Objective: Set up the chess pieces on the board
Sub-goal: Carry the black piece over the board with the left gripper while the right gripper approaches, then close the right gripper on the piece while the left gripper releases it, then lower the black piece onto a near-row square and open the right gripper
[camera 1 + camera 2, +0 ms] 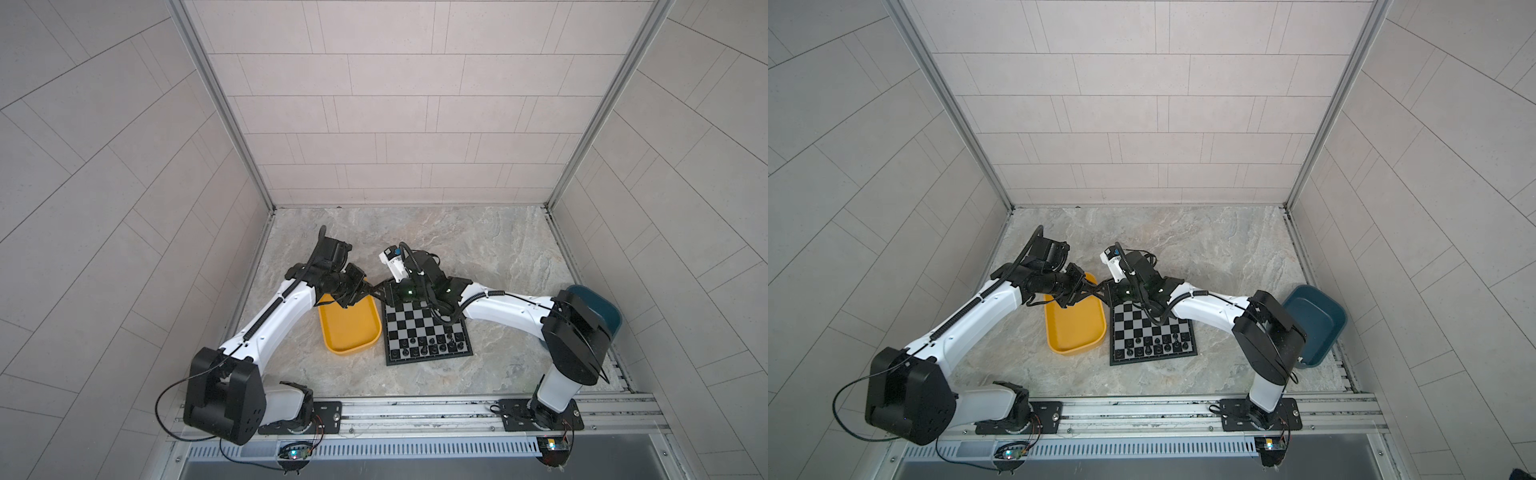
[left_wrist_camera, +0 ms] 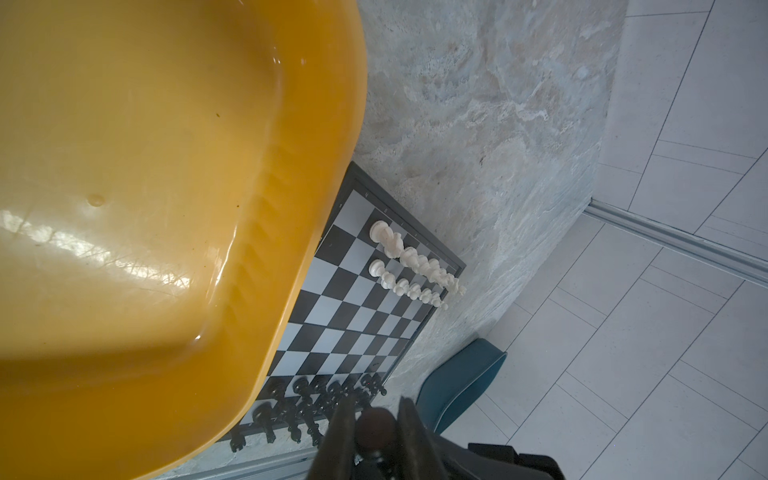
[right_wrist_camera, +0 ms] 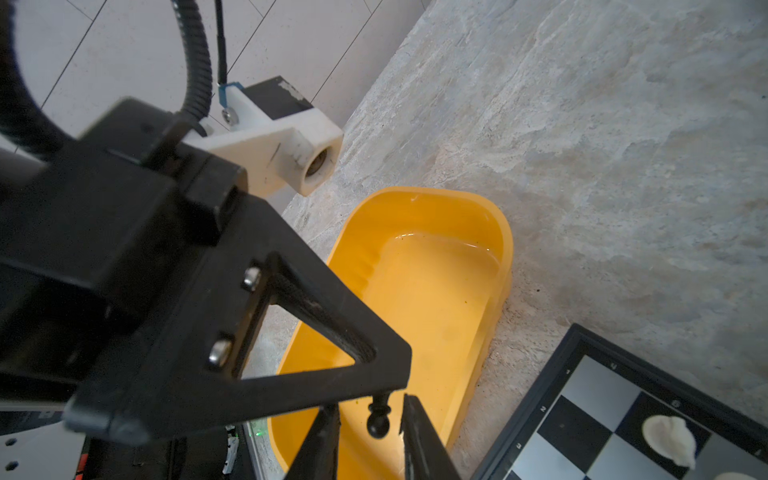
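Now the black pawn (image 3: pixel 379 420), pinched by the left gripper (image 2: pixel 376 415), is held head-first between the spread, untouching fingers of the right gripper (image 3: pixel 371 411).

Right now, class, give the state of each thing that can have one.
left gripper: shut on black pawn
right gripper: open around the pawn
yellow tray: empty
blue bin: no pieces visible
board: flat; white pieces in two rows at one edge, black pieces at the opposite edge
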